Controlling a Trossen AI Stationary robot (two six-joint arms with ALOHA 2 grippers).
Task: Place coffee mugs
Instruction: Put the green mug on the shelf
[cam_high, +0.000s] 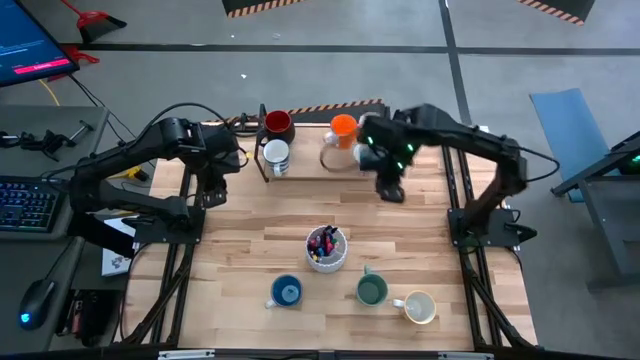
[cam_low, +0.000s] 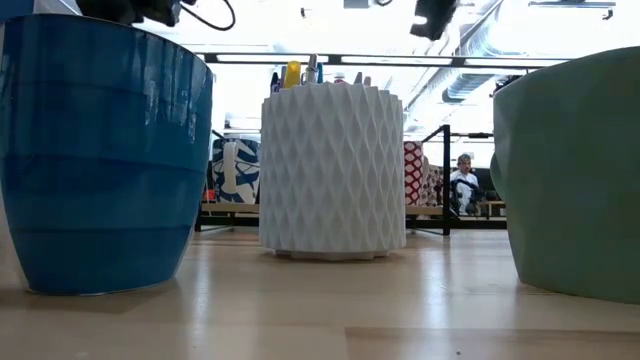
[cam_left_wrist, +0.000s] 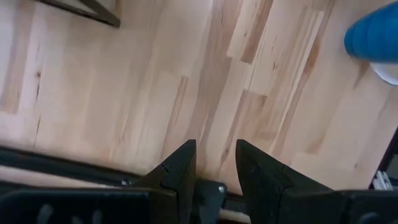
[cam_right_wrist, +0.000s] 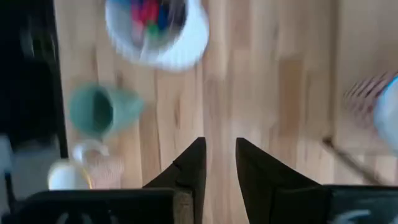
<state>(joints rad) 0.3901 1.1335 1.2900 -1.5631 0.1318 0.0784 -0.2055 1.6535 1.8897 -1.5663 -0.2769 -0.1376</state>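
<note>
The wooden surface carries mugs in two groups. At the far edge stand the red mug, a white mug and the orange mug; the right pincer hangs just beside the orange one, fingers slightly apart and empty. The left pincer waits left of the white mug, also parted, holding nothing. Open wood lies between them. Near the front edge sit the blue mug, green mug and cream mug, with the pen cup behind. Another white mug is partly in view beside the orange one.
</note>
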